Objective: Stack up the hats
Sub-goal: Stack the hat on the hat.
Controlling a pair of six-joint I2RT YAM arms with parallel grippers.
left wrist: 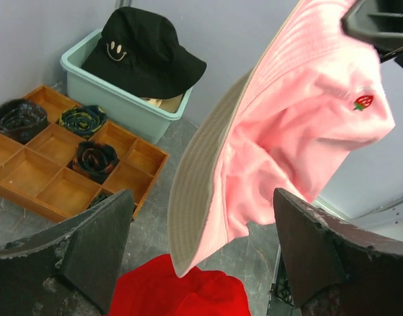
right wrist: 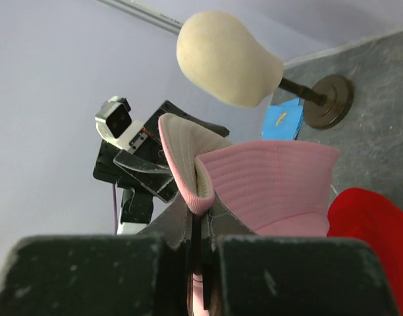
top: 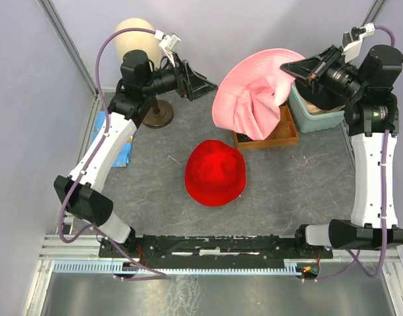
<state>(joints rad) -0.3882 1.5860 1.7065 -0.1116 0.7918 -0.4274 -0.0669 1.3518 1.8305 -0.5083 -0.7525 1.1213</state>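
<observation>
Above the red hat's [top: 214, 172] far-right side, right claw [top: 295, 68] pinches the pink bucket hat [top: 254, 99] by its brim, hat hanging clear. Left claw [top: 205, 84], far-left of the red hat, is spread wide, empty.

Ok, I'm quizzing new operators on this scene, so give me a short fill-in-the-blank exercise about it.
1. The right gripper holds the pink hat by its ___.
2. The left gripper stands ___ and empty.
3. The red hat lies on the ___.
4. The black hat in the teal tub bears a ___ face.
Missing words: brim; open; table; smiley.
</observation>
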